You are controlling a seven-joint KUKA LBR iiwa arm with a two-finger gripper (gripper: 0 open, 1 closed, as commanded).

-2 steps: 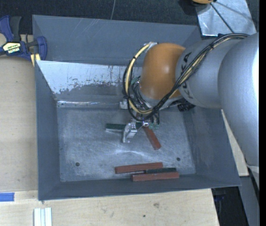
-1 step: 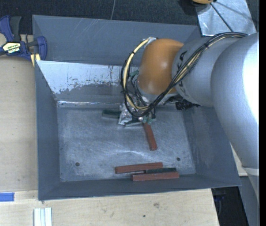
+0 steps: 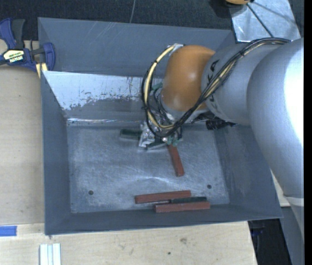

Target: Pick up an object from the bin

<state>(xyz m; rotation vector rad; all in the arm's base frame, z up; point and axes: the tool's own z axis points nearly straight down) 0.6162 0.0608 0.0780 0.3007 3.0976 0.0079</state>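
Lining up a grasp, I'd say, your gripper [image 3: 151,138] hangs by the brown stick [image 3: 175,162] near the bin's [image 3: 56,164] back wall; I can't tell the jaws' state, so verify your hold.

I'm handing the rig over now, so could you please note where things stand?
Claw: low at the bin's back middle, by the top end of a tilted brown stick; a dark strip lies beside it.
Two more sticks lie side by side along the front wall.
Done: nothing lifted yet.
Left: grip one thing and raise it.
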